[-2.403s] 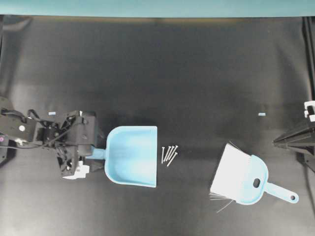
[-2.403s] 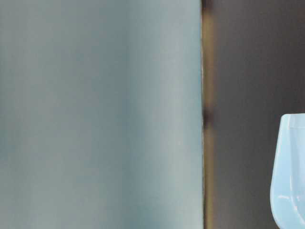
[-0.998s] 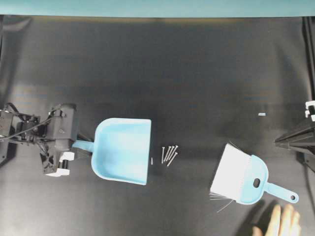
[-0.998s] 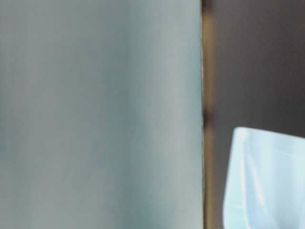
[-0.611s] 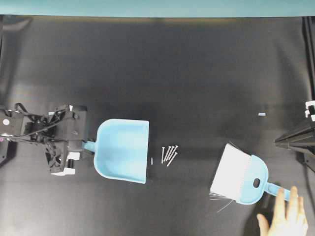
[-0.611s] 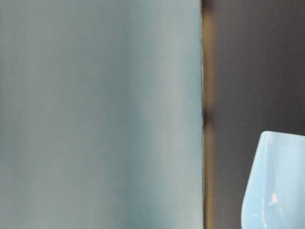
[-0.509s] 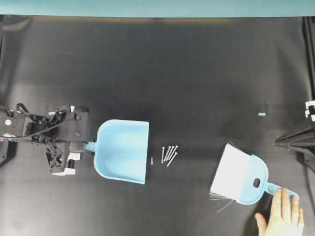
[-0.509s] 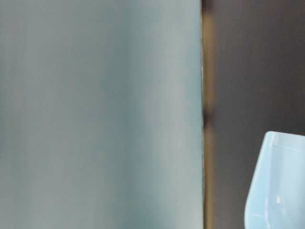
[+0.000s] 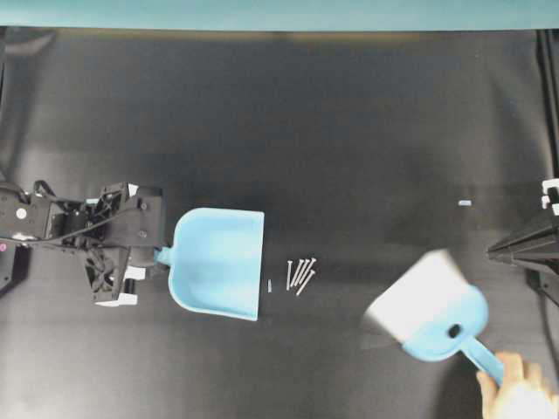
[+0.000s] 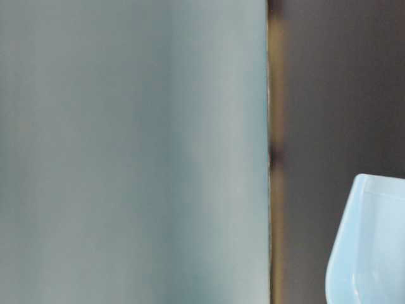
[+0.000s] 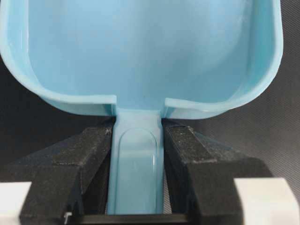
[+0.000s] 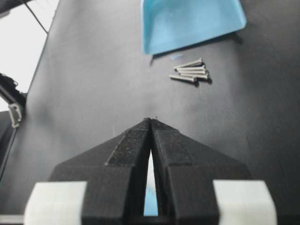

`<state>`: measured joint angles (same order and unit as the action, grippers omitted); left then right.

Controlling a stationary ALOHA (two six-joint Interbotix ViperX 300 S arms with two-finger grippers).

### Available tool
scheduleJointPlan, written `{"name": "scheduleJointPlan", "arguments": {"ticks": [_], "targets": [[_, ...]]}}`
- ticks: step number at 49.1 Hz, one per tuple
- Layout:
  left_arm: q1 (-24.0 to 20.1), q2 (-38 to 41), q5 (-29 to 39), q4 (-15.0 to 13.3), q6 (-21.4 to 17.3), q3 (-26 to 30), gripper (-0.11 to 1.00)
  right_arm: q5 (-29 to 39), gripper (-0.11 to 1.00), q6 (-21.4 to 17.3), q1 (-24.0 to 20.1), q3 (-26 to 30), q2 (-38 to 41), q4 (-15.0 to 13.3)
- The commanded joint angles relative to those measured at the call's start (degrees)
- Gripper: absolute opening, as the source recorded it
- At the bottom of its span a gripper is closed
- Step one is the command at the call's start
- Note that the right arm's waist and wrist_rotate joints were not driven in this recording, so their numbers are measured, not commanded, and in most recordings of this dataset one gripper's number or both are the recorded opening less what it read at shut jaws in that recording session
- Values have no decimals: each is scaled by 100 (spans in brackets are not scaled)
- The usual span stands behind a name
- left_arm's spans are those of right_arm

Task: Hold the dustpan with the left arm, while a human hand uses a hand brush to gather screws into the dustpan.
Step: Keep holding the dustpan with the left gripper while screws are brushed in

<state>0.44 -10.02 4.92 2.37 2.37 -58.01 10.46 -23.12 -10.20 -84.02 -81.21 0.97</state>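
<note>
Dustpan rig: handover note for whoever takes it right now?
Left claw: shut on the dustpan handle, mouth facing the screws.
Right claw: shut, holding nothing, parked at the right edge.
Human hand: grips the hand brush handle at bottom right; brush is blurred, in motion.
Screws: bundled on the black mat just off the dustpan mouth; one small bit lies closer to it.
Done: dustpan held, brush picked up.
Left: sweep the screws in; none in the dustpan yet.
</note>
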Motion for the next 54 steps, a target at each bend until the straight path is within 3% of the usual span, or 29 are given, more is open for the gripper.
{"name": "scheduleJointPlan", "arguments": {"ticks": [1,21,54], "targets": [[-53,18,-26,18,-35,132,30,-26,0,0,0,26,26,0],[-26,316,-88,18,-105,264,30,-26,0,-9,0,26,26,0],[-88,536,448,18,-132,668,30,-26,0,0,0,26,18,-9]]}}
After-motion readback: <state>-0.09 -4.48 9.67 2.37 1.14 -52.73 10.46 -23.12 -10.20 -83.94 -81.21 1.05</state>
